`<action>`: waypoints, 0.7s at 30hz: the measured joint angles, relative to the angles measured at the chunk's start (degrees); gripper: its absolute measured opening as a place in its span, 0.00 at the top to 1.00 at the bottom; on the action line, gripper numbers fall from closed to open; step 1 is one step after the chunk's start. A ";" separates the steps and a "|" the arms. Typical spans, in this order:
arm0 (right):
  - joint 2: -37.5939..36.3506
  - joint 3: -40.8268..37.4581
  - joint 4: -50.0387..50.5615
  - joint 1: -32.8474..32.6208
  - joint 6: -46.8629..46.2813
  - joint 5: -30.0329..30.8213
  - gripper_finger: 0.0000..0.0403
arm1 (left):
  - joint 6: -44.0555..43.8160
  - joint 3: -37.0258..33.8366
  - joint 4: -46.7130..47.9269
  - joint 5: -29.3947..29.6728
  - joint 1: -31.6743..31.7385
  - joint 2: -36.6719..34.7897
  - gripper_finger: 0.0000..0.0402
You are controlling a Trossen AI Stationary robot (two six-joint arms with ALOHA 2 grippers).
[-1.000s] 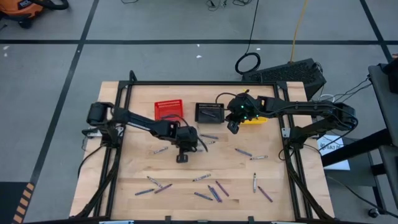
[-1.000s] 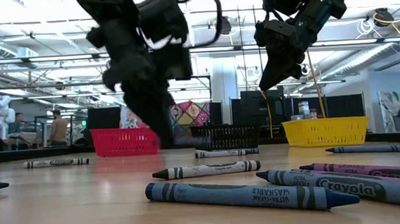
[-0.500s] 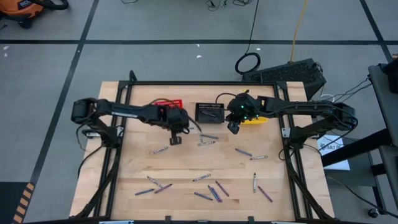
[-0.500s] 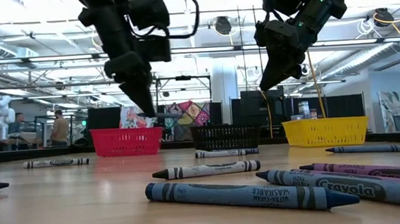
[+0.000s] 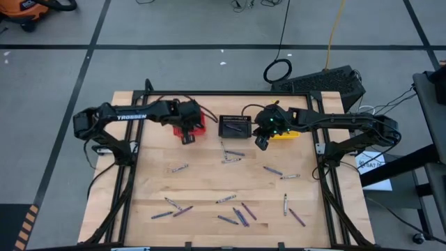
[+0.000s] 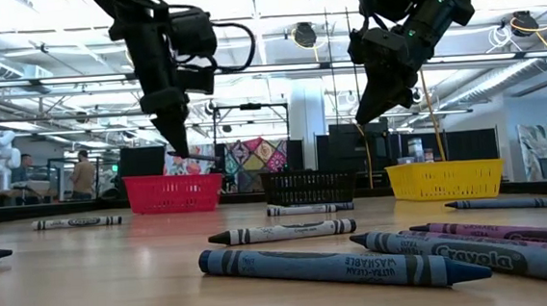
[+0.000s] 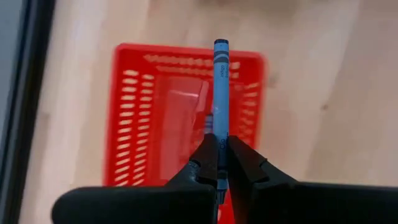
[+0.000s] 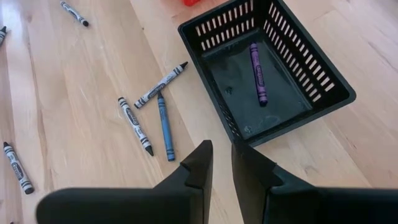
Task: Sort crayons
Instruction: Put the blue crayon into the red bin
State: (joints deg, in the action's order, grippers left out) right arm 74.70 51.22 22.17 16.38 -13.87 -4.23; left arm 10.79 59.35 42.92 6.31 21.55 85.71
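Surface: wooden table [image 5: 209,185] on a grey floor marked with dark tape lines, a busy workshop visible behind in the low view
Left gripper: [image 7: 219,155] fingers pinched on 1 blue crayon [image 7: 220,93], held in the air over the red basket [image 7: 130,124]; the crayon sticks out forward past the fingertips
Right gripper: [image 8: 221,158] hangs above the table just off a corner of the black basket [image 8: 311,68], next to the yellow basket [image 5: 287,134]; a narrow gap shows between its fingers and nothing is in them
Baskets: 3 in a row along the far edge, red, black, yellow
Black basket contents: 1 purple crayon [image 8: 257,73] lying flat on its floor
Red basket contents: at least 1 crayon seems to lie inside, blurred, count cannot be told
Loose crayons near the black basket: 3 [image 8: 146,118], 2 grey and 1 blue, lying close together on the wood
Other loose crayons: roughly 15 scattered over the near half of the table [image 5: 237,215], in blue, purple and grey, several bunched at the near middle; exact count unclear
People: at least 2 people stand far back in the room
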 joint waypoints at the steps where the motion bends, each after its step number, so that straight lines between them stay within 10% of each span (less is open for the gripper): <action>1: 0.00 0.02 0.00 0.00 0.01 -0.01 0.88 | 0.33 0.00 0.27 0.02 0.72 0.00 0.98; 21: 0.00 0.00 0.00 0.00 -0.42 -0.02 0.88 | 0.20 -7.52 -2.70 -0.15 7.40 0.00 0.98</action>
State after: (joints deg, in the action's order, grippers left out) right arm 74.70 51.22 22.17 16.38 -14.28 -4.25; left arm 10.99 51.83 40.22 6.16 28.95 85.71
